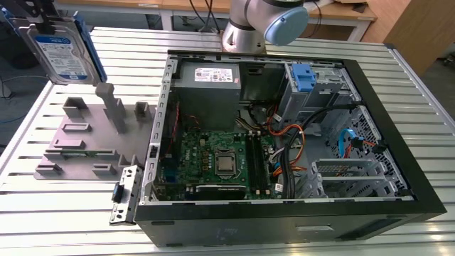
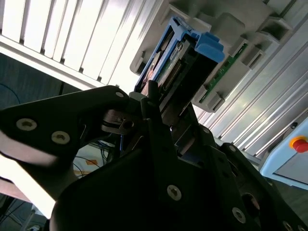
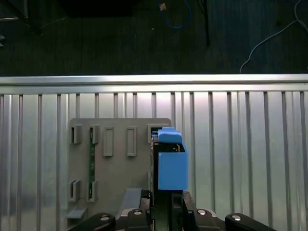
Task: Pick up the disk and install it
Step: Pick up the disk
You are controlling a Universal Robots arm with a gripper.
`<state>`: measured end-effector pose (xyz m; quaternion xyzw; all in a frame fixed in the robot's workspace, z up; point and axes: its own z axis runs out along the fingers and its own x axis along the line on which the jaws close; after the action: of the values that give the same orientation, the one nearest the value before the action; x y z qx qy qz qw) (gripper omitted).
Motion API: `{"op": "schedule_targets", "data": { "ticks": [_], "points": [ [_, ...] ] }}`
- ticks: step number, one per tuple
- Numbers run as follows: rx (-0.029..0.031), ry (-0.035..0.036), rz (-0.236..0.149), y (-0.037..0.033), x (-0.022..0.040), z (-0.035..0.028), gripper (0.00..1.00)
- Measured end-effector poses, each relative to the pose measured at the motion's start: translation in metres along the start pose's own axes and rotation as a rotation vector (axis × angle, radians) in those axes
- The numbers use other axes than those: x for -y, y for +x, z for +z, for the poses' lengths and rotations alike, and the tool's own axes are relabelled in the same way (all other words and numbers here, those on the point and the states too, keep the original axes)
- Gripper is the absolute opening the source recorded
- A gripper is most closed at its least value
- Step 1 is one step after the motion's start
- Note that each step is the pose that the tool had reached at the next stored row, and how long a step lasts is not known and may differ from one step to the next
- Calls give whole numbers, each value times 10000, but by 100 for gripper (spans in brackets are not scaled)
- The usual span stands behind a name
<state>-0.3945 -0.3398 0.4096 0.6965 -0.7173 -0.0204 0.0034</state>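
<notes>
The disk (image 1: 63, 52), a silver drive with a white-and-blue label and a blue carrier frame, hangs upright in the air at the exterior view's far upper left. It is above the grey holder fixture (image 1: 89, 136) on the table. My gripper (image 1: 47, 21) is shut on its top edge. In the second wrist view my gripper (image 2: 161, 113) clamps the disk (image 2: 185, 57) edge-on, with the fixture behind it. The first wrist view shows the blue carrier (image 3: 172, 166) between my fingers (image 3: 185, 204), over the grey fixture (image 3: 115, 159).
An open black computer case (image 1: 398, 160) lies on the slatted aluminium table (image 1: 64, 213), with motherboard (image 1: 213, 160), grey power-supply box (image 1: 210, 80) and a drive bay with a blue clip (image 1: 306, 77) inside. The arm's base (image 1: 249, 24) stands behind the case. A side bracket (image 1: 124, 194) lies beside the case.
</notes>
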Motion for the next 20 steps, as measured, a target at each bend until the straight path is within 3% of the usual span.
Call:
{"op": "schedule_targets", "data": {
  "ticks": [7,20],
  "points": [
    [1,2,1,-3,-4,-93,35],
    [0,0,0,-4,-4,-130,35]
  ]
}}
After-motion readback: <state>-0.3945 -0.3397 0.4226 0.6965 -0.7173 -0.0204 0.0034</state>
